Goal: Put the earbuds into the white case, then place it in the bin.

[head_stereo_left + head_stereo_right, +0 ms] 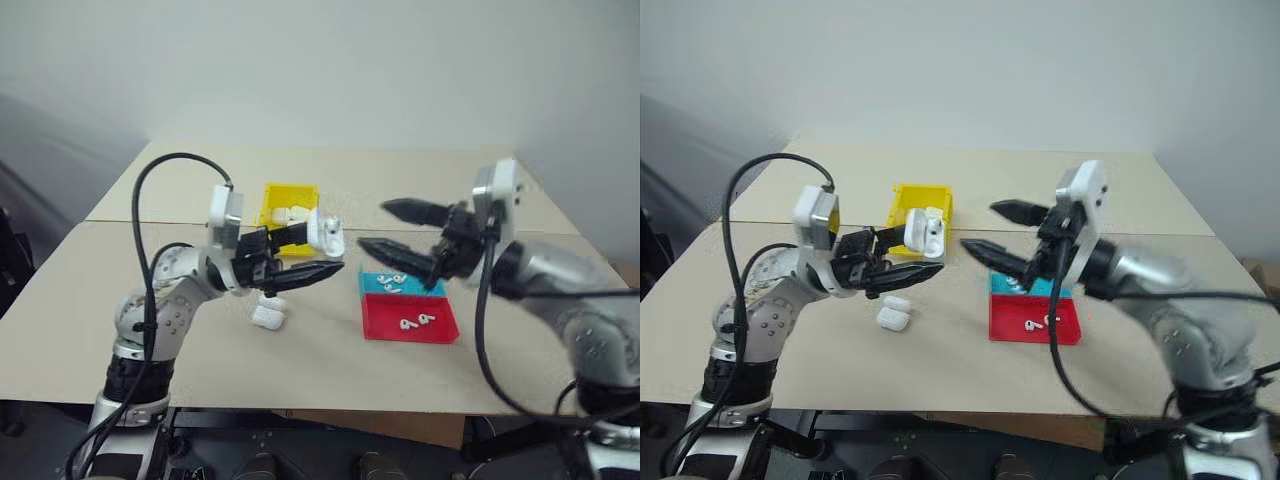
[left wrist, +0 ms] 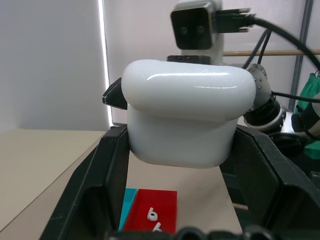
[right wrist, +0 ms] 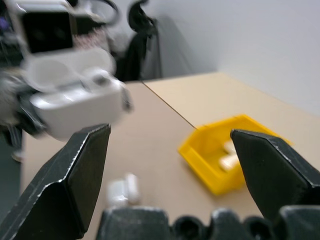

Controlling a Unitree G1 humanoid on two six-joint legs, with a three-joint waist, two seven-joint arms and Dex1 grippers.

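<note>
Case (image 1: 326,233), white, lid flipped up, was clamped in the left pincer (image 1: 318,252) above the desk (image 1: 330,350), near the yellow bin (image 1: 288,200). Right pincer (image 1: 392,228) stood wide apart, empty, over the trays.

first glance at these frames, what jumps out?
The left gripper holds a white case with its lid flipped open above the tan table, and the right gripper faces it with its jaws wide apart. Behind the held case sits the yellow bin with cases already inside. The red tray holding earbuds and a teal tray lie under the right gripper, and more closed cases rest on the table below the left gripper.
</note>
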